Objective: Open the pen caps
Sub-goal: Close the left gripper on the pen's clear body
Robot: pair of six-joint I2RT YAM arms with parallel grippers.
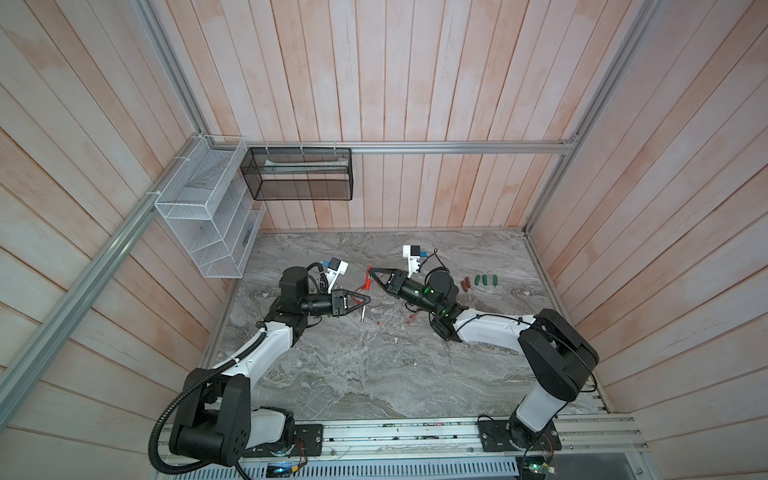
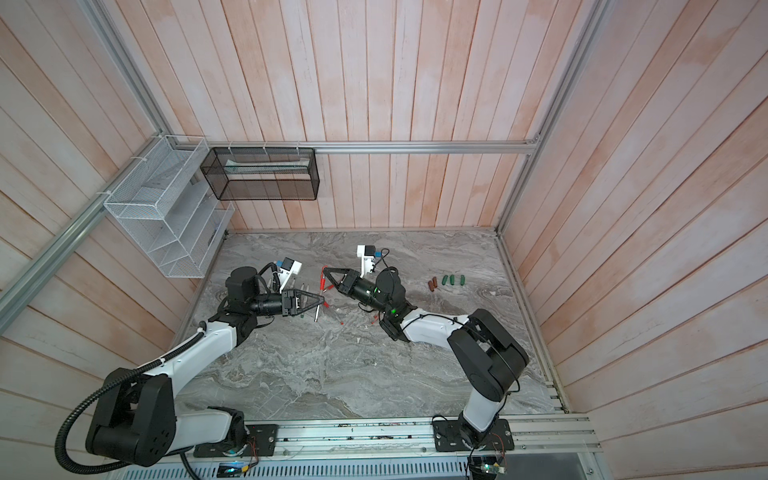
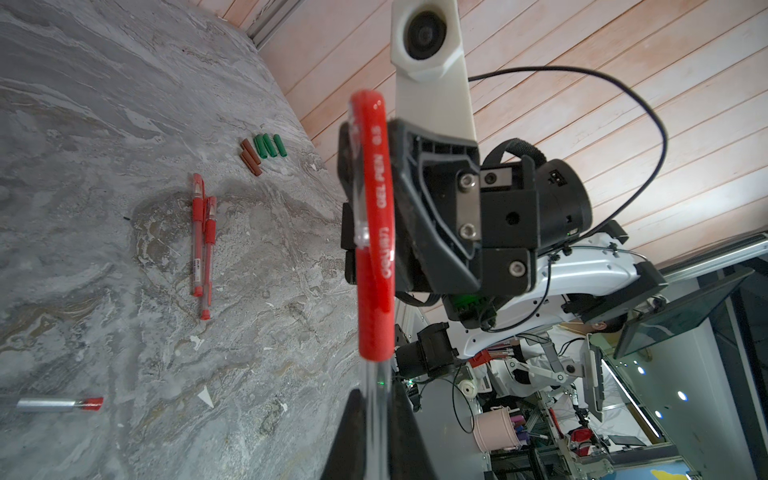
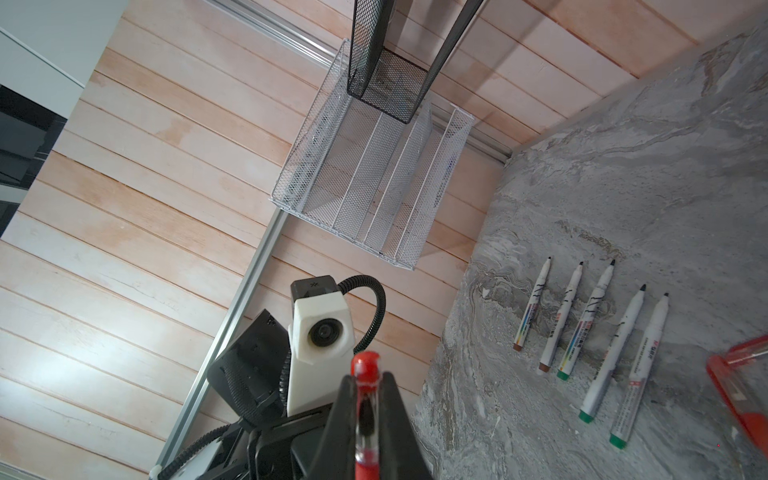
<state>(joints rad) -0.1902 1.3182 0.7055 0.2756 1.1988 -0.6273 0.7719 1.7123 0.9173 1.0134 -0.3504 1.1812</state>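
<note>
Grey marbled tabletop [image 1: 374,374], boxed in by pale pink wooden plank walls [image 1: 415,83]. Toward 12 o'clock: right gripper [image 4: 368,386] clenched on thin red plastic pen cap [image 3: 372,299], left gripper [image 3: 375,392] clenched on its clear barrel [image 3: 376,370]. At 2 o'clock, chunky brown and green marker caps [image 1: 486,279].

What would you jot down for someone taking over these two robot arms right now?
The left gripper is shut on the clear barrel of a red pen.
The right gripper is shut on that pen's cap, which looks still on.
Done: five marker caps lie off in a cluster; five bare markers lie in a row.
Left: pull this cap, then the other red pens that look capped.
</note>
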